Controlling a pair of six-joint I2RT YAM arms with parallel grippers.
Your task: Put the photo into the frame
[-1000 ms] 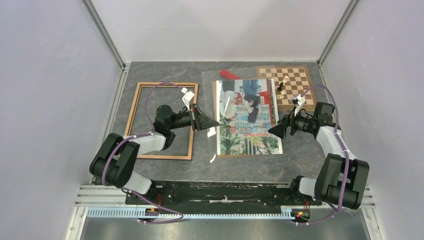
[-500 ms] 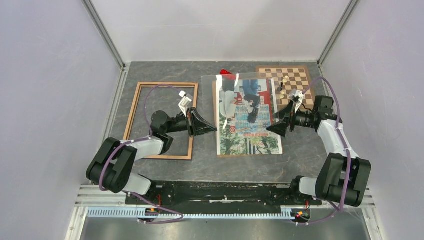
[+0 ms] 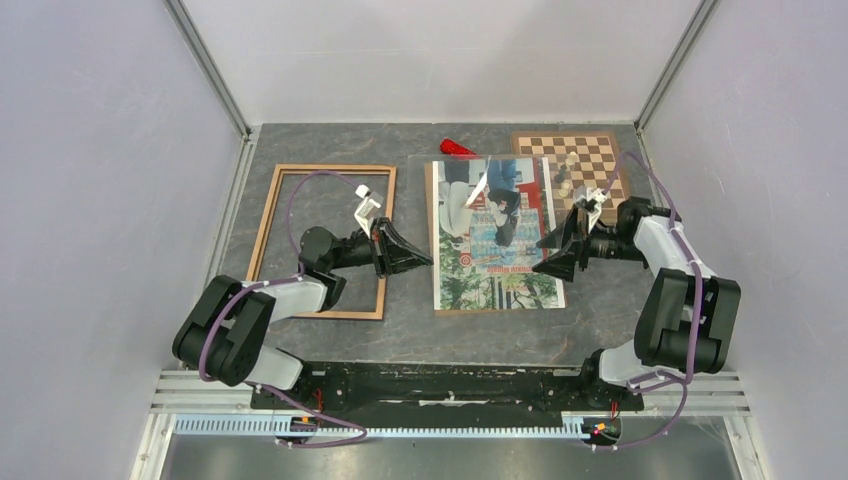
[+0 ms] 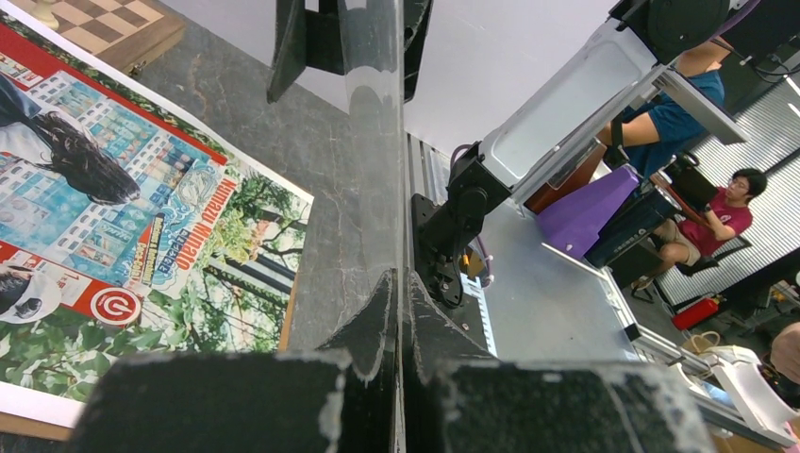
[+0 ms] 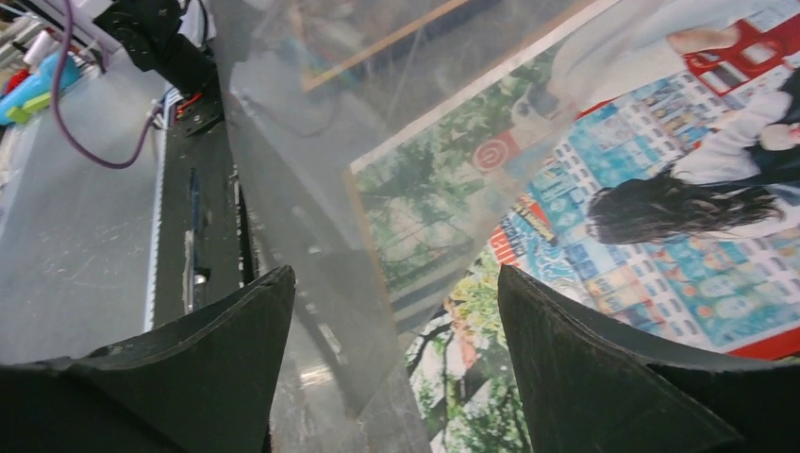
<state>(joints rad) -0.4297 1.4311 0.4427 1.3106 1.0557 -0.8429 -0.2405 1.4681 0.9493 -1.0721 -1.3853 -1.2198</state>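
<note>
The photo (image 3: 497, 240) lies face up in the middle of the table on a brown panel (image 3: 431, 235); it also shows in the left wrist view (image 4: 141, 217) and the right wrist view (image 5: 660, 208). The empty light-wood frame (image 3: 266, 235) lies flat to its left. My left gripper (image 3: 425, 258) is shut on the near left edge of a clear sheet (image 3: 455, 205), holding it tilted up over the photo; that sheet (image 4: 373, 142) is edge-on in its own view. My right gripper (image 3: 545, 256) stands open, its fingers either side of the sheet's right edge (image 5: 311, 142) without touching it.
A wooden chessboard (image 3: 590, 160) with a few pieces (image 3: 566, 180) sits at the back right, close behind my right arm. A small red object (image 3: 457, 148) lies behind the photo. Grey walls close in the table on the left, back and right.
The clear sheet is still tilted up over the photo. My left gripper drew slightly nearer the front with it. My right gripper swung up to the sheet's right edge and its jaws narrowed a little.
</note>
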